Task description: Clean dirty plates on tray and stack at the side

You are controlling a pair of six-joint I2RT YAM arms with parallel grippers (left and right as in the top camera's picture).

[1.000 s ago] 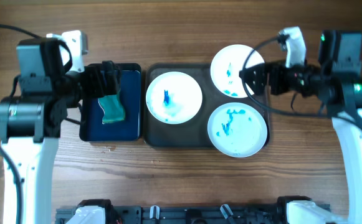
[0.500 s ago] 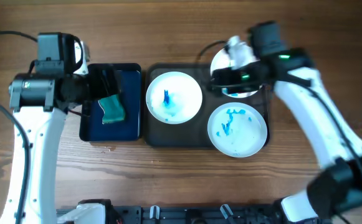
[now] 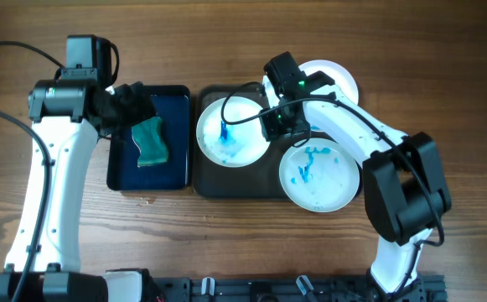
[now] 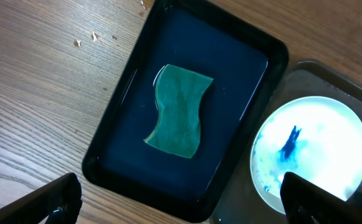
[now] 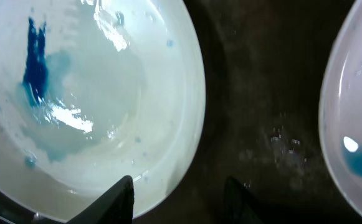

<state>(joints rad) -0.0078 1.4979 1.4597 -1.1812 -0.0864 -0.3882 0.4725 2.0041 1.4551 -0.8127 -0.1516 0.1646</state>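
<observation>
Sitting on the grey tray point(image 3: 218, 180) are three white plates point(image 3: 319, 174). The left-hand plate point(image 3: 233, 132), smeared blue, has its rim between the right fingers point(image 5: 119, 200), which are parted and not yet pinching. The left fingers point(image 4: 43, 202) are spread wide above the green sponge point(image 4: 179, 111).

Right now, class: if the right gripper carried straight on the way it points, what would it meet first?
Probably the rim of the leftmost plate: the right gripper points down, jaws straddling it, over the tray; depth is unclear.
</observation>
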